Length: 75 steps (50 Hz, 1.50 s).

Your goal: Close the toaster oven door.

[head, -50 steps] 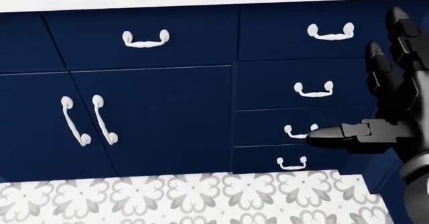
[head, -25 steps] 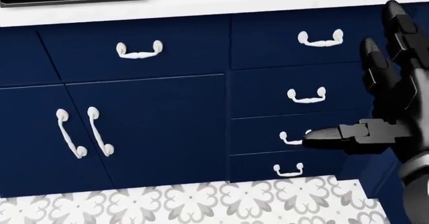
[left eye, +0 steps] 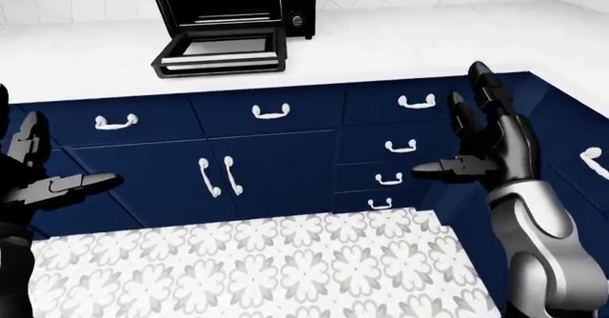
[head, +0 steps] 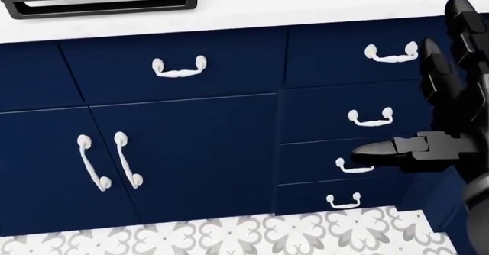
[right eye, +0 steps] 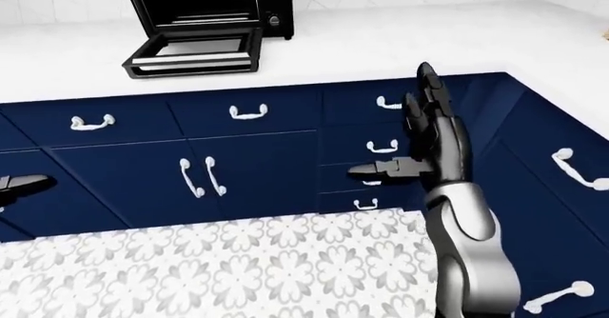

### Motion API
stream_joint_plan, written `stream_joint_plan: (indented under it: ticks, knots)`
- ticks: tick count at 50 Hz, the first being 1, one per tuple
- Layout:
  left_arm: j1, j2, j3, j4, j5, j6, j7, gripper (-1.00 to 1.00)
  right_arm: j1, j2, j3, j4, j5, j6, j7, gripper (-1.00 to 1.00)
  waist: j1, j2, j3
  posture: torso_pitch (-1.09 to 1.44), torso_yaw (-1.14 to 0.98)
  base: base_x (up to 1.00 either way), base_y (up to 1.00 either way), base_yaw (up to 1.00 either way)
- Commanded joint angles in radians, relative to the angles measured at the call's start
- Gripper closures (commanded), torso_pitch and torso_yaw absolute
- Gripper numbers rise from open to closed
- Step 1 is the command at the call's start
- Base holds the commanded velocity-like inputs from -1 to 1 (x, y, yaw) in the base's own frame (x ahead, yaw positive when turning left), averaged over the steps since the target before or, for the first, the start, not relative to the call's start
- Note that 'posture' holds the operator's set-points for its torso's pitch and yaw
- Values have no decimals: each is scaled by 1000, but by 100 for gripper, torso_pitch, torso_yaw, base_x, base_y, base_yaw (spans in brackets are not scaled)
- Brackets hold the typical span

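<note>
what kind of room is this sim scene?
A kitchen, most likely: a black toaster oven with its door dropped open sits on a white counter, above navy cabinets and drawers with white handles, over a patterned tile floor. Both hands are open, empty.

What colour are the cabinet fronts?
Navy blue cabinet fronts, with white handles; clearest in the head view.

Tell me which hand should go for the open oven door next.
Left, tentatively. The toaster oven door hangs open on the counter, left of centre in the left-eye view. The left hand is on that side; the right hand is far right. Both are open and below counter height.
</note>
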Motion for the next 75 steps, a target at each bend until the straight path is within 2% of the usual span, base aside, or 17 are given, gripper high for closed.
stream_joint_plan:
  ticks: [1,5,12,16,19,27,30,31,36,40,42,51,55,64,68,69,75]
  knots:
    - [-17,18,8,-32,-9,-26,-2,-100,-19,-11,-7,-28,1,-36,0,-100,-2,2,-13,0,0,10,19,0]
    - [-16,19,9,-33,-10,-27,-2,-100,-15,-11,-7,-24,-3,-41,2,-100,5,-48,-31,0,0,11,13,0]
    - [-17,21,11,-35,-14,-23,-1,-100,-17,-12,-9,-24,0,-42,3,-100,-4,-4,-26,0,0,11,6,0]
    - [-17,22,12,-36,-14,-23,-1,-100,-18,-12,-9,-30,1,-36,1,-100,-12,78,-27,0,0,11,6,0]
    - [-19,24,13,-32,-15,-24,-1,-100,-20,-14,-11,-36,3,-30,0,-100,-7,79,-18,0,0,11,7,0]
    - [-22,38,28,-44,-29,-12,1,-100,-37,-23,-19,-54,20,-6,-12,-100,3,1,-20,0,0,10,7,0]
    - [-25,47,41,-43,-45,-5,5,-100,-44,-30,-24,-64,30,5,-18,-100,4,-74,-39,0,0,10,6,0]
    - [-27,54,48,-46,-53,1,8,-100,-50,-33,-25,-71,35,14,-23,-100,-6,-21,-29,0,0,10,6,0]
    - [-28,69,59,-42,-71,6,17,-100,-60,-44,-31,-77,49,25,-31,-100,-6,-20,-30,0,0,10,6,0]
    - [-27,72,57,-38,-69,2,18,-100,-56,-44,-29,-75,49,20,-33,-100,-11,32,-13,0,0,10,7,0]
    - [-28,75,59,-36,-71,4,19,-100,-61,-46,-29,-79,52,26,-36,-100,-14,96,-31,0,0,10,7,0]
    - [-28,77,57,-33,-70,2,20,-100,-65,-48,-30,-82,58,31,-41,-100,1,23,-17,0,0,10,6,0]
    - [-26,75,56,-33,-69,3,19,-100,-61,-48,-30,-81,59,29,-42,-100,4,-58,-28,0,0,11,7,0]
    - [-26,76,61,-36,-73,10,18,-100,-62,-50,-30,-80,60,28,-44,-100,-7,8,-16,0,0,11,6,0]
    - [-29,79,62,-36,-76,15,22,-100,-73,-55,-33,-85,66,42,-49,-100,-11,113,-39,0,0,10,7,0]
    - [-30,81,62,-34,-77,16,23,-100,-74,-56,-35,-87,69,45,-51,-100,-1,63,-23,0,0,9,8,0]
    - [-31,87,67,-33,-84,19,26,-100,-80,-60,-33,-94,74,55,-56,-100,1,39,-21,0,0,11,8,0]
